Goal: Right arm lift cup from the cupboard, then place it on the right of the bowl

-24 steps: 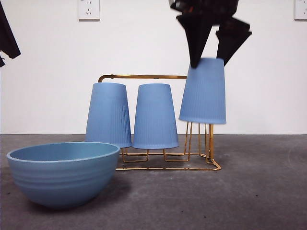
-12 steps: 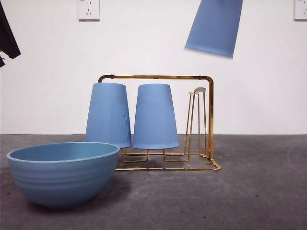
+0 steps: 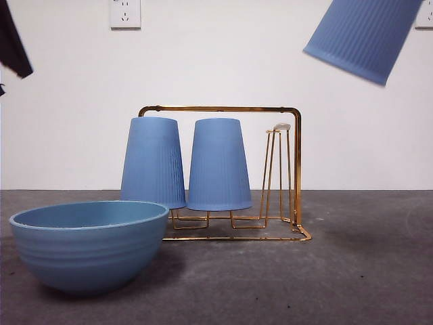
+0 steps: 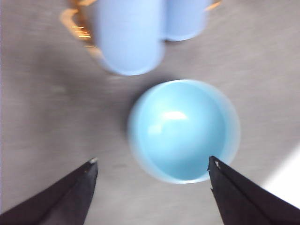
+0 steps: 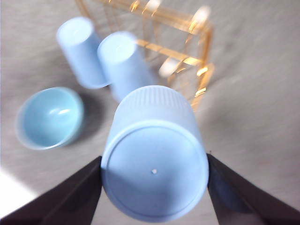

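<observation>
Two periwinkle cups point(image 3: 186, 164) stand upside down, side by side, on the gold wire cupboard point(image 3: 295, 162). The third cup point(image 3: 365, 35) is clear of the rack. In the front view it hangs tilted near the upper right corner, high above the worktop point(image 3: 352, 271), with its open mouth facing down and to the left.

Right gripper point(image 5: 154, 161): the right wrist view shows the two black jaws pinching the lifted cup from opposite sides, one jaw against each flank of its ribbed wall. The closed base of the cup faces the camera. Below it in that view lie the cupboard, the two racked cups and the bowl point(image 5: 49, 117).

The rack prongs point(image 3: 276, 172) at the right end of the cupboard stand bare.

Bowl point(image 3: 88, 244): it rests on the worktop at the front left, near the left-hand racked cup and closer to the camera than the rack.

Left gripper point(image 4: 152, 166): its jaws are spread wide with nothing between them, positioned above the bowl. In the front view only a black tip point(image 3: 13, 40) of this arm shows at the upper left corner.
</observation>
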You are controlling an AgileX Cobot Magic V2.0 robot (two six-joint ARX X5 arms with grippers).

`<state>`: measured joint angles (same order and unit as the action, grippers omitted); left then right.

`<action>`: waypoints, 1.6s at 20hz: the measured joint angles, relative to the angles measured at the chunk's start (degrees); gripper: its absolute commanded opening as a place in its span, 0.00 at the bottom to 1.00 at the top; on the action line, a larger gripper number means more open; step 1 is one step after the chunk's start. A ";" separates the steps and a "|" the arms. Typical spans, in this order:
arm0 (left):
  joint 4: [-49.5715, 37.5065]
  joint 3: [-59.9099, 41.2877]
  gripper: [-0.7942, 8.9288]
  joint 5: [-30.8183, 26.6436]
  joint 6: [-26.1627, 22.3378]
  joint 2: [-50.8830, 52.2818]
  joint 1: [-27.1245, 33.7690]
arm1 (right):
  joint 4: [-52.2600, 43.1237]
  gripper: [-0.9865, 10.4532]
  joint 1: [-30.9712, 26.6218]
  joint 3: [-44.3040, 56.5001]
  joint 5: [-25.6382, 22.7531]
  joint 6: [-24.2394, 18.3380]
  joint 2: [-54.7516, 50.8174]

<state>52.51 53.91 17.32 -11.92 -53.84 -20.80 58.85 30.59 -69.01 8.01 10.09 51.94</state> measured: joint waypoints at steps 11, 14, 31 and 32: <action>-6.27 -6.99 0.47 32.85 10.56 0.00 3.23 | -28.09 0.31 -1.44 30.53 21.81 16.65 -12.22; -13.00 -12.83 0.47 39.15 14.45 0.00 4.63 | -35.47 0.31 -1.46 36.00 25.07 19.65 -12.17; -65.00 -25.49 0.43 42.66 53.46 -8.48 -0.39 | -67.36 0.32 0.00 45.83 31.93 33.59 -2.45; -66.49 -25.49 0.43 42.56 54.47 -9.62 -1.46 | -68.59 0.32 0.07 45.83 31.93 33.77 -1.42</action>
<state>-13.98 28.42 59.88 42.54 -63.46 -22.26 -9.74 30.65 -23.18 39.94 43.86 50.52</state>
